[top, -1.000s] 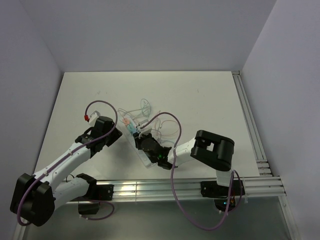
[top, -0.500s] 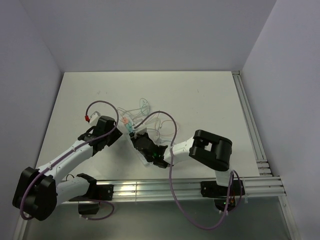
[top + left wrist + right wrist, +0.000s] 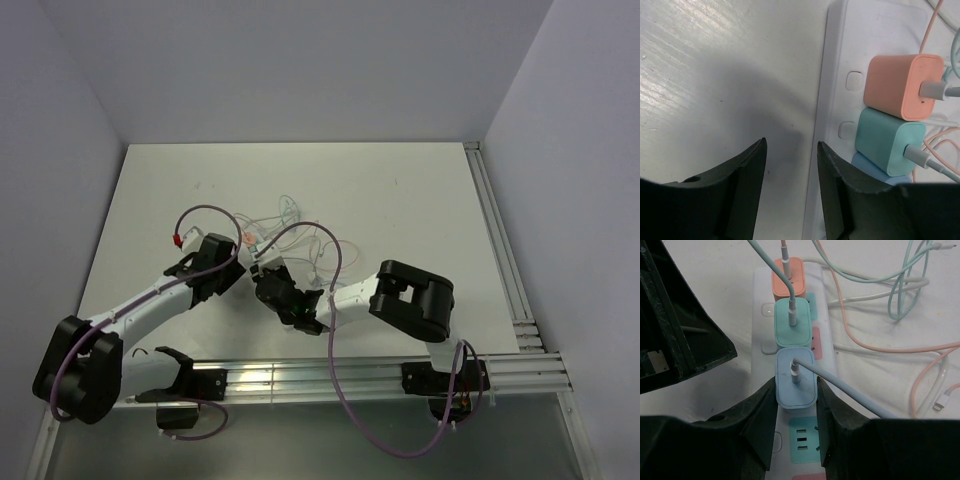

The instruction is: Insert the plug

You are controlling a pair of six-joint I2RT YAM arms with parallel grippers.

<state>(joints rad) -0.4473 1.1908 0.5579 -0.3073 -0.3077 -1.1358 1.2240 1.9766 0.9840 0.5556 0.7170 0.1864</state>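
Observation:
A white power strip (image 3: 827, 360) lies on the table with an orange plug (image 3: 788, 276), a teal plug (image 3: 792, 322) and a blue plug (image 3: 802, 390) in a row on it. My right gripper (image 3: 796, 382) is shut on the blue plug, one finger on each side, and the plug stands upright against the strip next to the teal one. My left gripper (image 3: 791, 145) is open and empty, low over the strip's (image 3: 840, 60) left edge, its right finger above the strip beside the teal plug (image 3: 887, 140). In the top view both grippers, left (image 3: 232, 268) and right (image 3: 268, 282), meet mid-table.
A free teal socket (image 3: 802, 440) sits just below the blue plug. Loose teal, pink and white cables (image 3: 900, 295) lie right of the strip and behind it (image 3: 300, 225). The left arm's black body (image 3: 675, 330) is close on the left.
My right gripper has moved slightly down with the strip under it. My left arm has come down a little beside it. The cables are still spread out.

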